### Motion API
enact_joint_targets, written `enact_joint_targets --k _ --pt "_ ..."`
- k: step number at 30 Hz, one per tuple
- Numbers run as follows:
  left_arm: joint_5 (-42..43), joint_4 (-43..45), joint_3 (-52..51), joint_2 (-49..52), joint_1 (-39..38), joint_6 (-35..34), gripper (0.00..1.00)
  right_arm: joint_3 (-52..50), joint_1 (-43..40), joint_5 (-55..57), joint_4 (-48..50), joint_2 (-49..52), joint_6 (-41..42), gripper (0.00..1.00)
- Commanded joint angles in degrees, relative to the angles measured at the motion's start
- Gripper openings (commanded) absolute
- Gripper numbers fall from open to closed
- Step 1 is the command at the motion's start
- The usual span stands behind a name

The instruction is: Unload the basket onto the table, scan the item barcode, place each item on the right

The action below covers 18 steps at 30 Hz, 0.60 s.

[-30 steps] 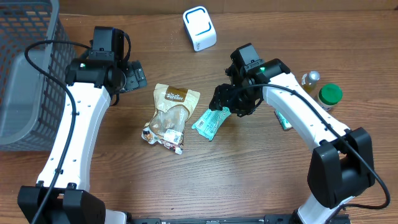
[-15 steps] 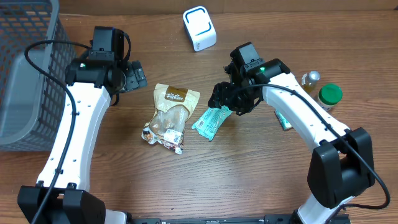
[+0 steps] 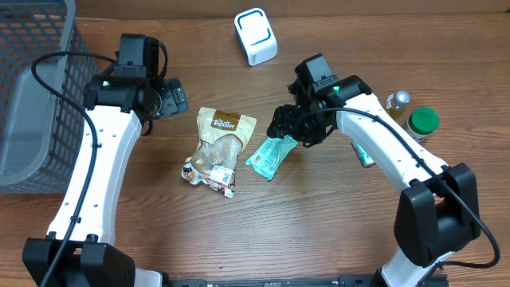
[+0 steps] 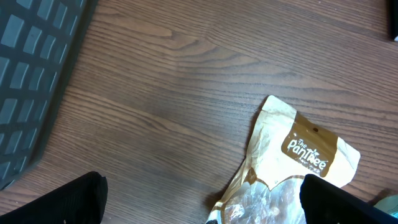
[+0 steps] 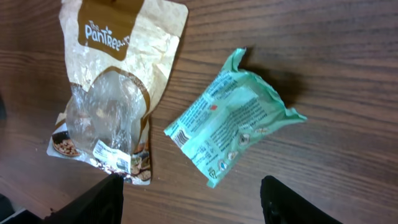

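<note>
The brown wooden table (image 5: 348, 155) has a matt, fine-grained surface. The mint-green crinkled plastic packet (image 5: 233, 121) has a soft sheen. The tan paper-look pouch (image 5: 118, 68) is matt, its clear window glossy film. The white rounded plastic scanner box (image 3: 255, 36) looks smooth, the grey plastic mesh basket (image 3: 40, 32) dull.

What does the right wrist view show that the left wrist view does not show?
Only the right wrist view shows the whole green packet, lying flat with small print and a barcode near one end, and the clear lower part of the tan Pantree pouch. Only the left wrist view shows the grey basket, at its left edge. Both views show the printed top of the pouch, lying on the wooden table.
</note>
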Motion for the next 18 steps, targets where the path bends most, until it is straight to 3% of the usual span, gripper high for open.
enact_joint_targets --k 1,18 --pt "-0.15 0.02 0.59 -0.07 -0.15 1.51 1.0 -3.41 0.33 0.74 1.75 -0.09 1.81 0.67" --pt "-0.15 0.02 0.59 -0.07 -0.15 1.51 0.99 -14.03 0.33 0.72 15.8 -0.09 3.04 0.68"
